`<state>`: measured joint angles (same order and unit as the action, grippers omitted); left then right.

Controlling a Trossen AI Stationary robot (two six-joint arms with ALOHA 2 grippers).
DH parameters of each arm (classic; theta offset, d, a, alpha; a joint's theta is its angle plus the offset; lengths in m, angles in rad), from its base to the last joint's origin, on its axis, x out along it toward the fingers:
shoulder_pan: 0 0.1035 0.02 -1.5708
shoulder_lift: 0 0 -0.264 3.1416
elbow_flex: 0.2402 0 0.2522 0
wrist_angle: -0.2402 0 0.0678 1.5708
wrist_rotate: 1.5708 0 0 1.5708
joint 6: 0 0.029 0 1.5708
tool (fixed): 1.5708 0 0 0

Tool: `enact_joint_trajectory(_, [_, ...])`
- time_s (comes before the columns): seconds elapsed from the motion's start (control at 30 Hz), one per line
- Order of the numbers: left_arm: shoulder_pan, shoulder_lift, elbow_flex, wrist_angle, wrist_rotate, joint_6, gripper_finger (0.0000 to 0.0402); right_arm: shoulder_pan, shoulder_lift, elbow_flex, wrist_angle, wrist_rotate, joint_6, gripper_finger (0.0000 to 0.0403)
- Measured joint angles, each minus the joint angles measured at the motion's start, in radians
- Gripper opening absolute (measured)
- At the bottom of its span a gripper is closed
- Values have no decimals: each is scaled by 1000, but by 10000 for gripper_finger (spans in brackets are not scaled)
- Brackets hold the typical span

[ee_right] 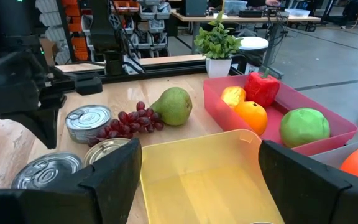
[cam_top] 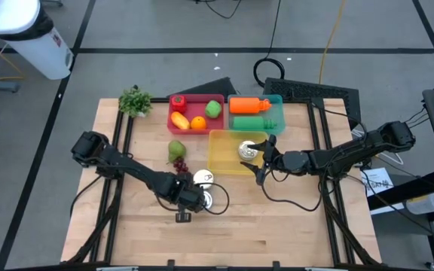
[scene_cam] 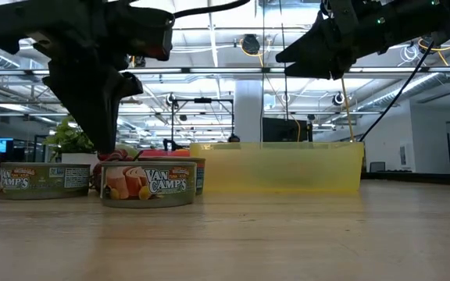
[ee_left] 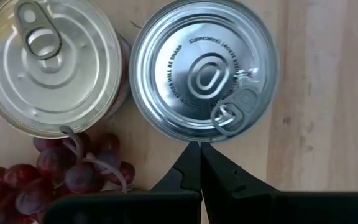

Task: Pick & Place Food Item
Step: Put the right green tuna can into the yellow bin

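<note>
The tin can (ee_left: pixel 204 68) is the food to pick up, I think, since the left gripper (cam_top: pixel 184 216) hangs right over it. It stands upright on the wooden table (cam_top: pixel 277 226), a bit toward the front edge from the middle, near the left arm. It is hard, smooth metal and looks full, so it is likely heavy for its size and may slip. Its side wall is the best place to hold it, with one finger on each side, not the shiny lid or the pull ring. The left gripper's fingers are pressed together and hold nothing, so they must spread wide first.

A second tin can (ee_left: pixel 48 62) sits just beside it, so a finger could bump that one. Dark red grapes (ee_left: pixel 73 174) lie next to both cans, and they are soft.

The yellow bin (cam_top: pixel 228 152) sits near the middle of the table. The right gripper (cam_top: pixel 261 159) hangs at its right side, spread wide and holding nothing.
</note>
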<state>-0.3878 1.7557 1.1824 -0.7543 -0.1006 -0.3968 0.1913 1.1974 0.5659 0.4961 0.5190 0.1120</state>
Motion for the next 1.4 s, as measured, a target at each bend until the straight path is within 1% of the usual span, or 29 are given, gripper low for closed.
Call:
enact_joint_trajectory(0.4, [0,7,-8,7,-5,-4,0,0,0,0,0,0,0,309])
enact_joint_trajectory(0.77, [0,9,-39,61,2,-10,0,0,0,0,0,0,0,309])
enact_joint_trajectory(1.1, [0,8,-41,20,3,-53,0,0,0,0,0,0,0,309])
enact_joint_trajectory(1.33, [-1,4,-82,60,3,-79,0,0,0,0,0,-1,10,309])
enact_joint_trajectory(1.37, [-1,4,-84,61,3,-80,0,0,0,0,-3,-15,30,309])
enact_joint_trajectory(1.4, [-1,4,-84,61,3,-80,0,0,0,0,-6,-52,51,309])
